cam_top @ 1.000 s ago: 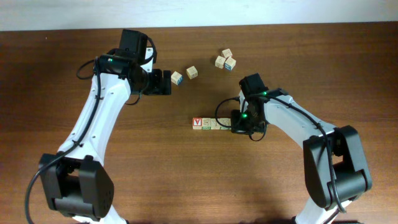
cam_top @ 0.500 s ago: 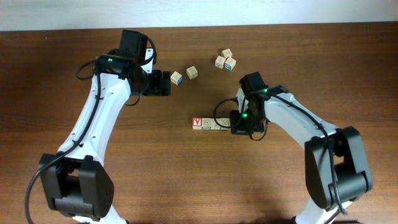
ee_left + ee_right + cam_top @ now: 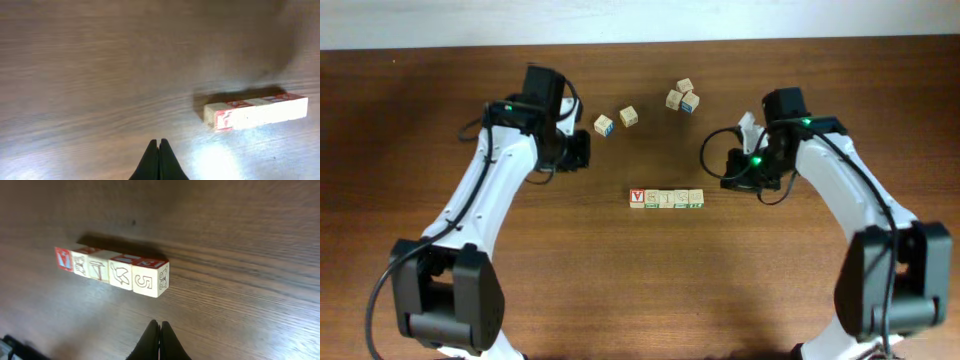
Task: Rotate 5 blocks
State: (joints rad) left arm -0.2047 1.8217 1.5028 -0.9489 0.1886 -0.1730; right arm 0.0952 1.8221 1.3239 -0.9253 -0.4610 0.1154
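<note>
The blocks [image 3: 666, 198] lie in one straight touching row at mid-table, with the red-and-white letter block [image 3: 637, 197] at its left end. In the right wrist view the row [image 3: 112, 270] runs from that red block [image 3: 63, 258] to a block marked 5 [image 3: 150, 281]. My right gripper [image 3: 728, 170] is shut and empty, a short way right of the row; its tips [image 3: 159, 325] hover over bare wood. My left gripper [image 3: 582, 150] is shut and empty, up and left of the row. The left wrist view shows the row [image 3: 255, 110] lengthwise, beyond the tips [image 3: 159, 142].
Loose wooden cubes lie behind the row: two [image 3: 604, 125] [image 3: 629, 116] just right of my left gripper, and a cluster of three [image 3: 682, 97] farther right, one with a blue face [image 3: 691, 102]. The dark wood table [image 3: 640, 280] ends at a pale back edge.
My right gripper has drawn back from the row's right end, moving right and slightly away. My left gripper has shut and shifted a little toward the row.
</note>
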